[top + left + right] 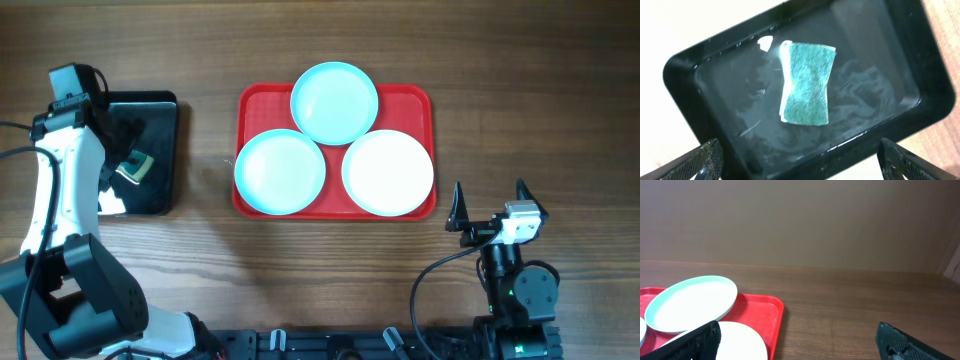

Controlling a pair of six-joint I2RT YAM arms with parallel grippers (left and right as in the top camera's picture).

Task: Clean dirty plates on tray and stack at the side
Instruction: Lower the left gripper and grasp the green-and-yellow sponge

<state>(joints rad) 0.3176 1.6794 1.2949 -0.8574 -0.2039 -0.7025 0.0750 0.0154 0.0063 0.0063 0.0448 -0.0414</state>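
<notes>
We see our left claw (799, 152) spread wide & empty above a green sponge (807, 82) lying flat in the wet-looking black tray (160, 108) at table's left. Three plates (280, 172) sit on the red tray (250, 108) at ctr, the back one touching the front two. Our right claw (490, 205), jaws fully apart w/ nothing held, sits just off that tray's front-right corner.

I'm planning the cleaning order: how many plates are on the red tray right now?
3, all on the tray: back-centre plate, front-left plate, whiter front-right plate. None looks stacked, so probably none is hidden.
</notes>
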